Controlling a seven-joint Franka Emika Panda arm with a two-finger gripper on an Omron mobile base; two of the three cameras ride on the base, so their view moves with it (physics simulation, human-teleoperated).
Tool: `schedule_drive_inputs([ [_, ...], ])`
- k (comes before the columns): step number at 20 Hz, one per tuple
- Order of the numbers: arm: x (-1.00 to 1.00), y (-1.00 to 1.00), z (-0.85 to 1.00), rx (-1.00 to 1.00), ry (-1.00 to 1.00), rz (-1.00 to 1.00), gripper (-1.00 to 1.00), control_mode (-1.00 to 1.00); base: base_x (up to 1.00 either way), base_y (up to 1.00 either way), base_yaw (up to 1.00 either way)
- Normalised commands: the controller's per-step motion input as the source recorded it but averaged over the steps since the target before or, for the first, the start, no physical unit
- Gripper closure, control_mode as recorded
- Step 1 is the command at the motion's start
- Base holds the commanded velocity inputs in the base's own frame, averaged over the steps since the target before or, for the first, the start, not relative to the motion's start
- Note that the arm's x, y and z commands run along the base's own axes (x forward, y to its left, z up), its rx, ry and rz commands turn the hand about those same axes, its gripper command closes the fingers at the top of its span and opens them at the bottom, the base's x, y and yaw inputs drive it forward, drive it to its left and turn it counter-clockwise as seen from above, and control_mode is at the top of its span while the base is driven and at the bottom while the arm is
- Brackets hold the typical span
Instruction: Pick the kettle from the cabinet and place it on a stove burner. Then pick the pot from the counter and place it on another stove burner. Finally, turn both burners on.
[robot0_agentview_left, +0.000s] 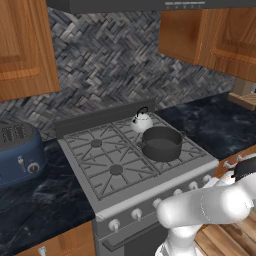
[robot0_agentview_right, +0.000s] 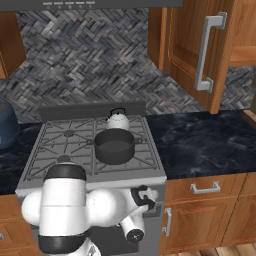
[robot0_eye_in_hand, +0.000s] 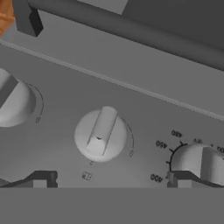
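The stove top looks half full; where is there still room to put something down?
The two left burners between the toaster and the pot are bare. The right side is crowded: kettle behind, pot in front. The counter right of the stove is also bare.

You're looking at a white Franka arm (robot0_agentview_right: 75, 207) — glossy, rounded shells, fat tubular links. Dark black bands ring the joints: one caps the upright link, another wraps its base in the right base view. A black collar with a small white tab sits near the wrist. In the hand view, two dark grey finger tips (robot0_eye_in_hand: 41, 179) — squared, blocky, paler on their inner faces.
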Motion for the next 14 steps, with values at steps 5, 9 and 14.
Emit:
schedule_drive_inputs([
  [5,0.13,-0.20,-0.21,0.04,0.00,0.00,-1.00,-1.00,0.00,0.00,0.00],
  [9,0.13,-0.05,-0.17,0.03,0.00,0.00,-1.00,-1.00,0.00,0.00,0.00],
  [14,0.13,0.00,-0.12,0.01,-0.01,0.00,-1.00,-1.00,0.00,0.00,0.00],
])
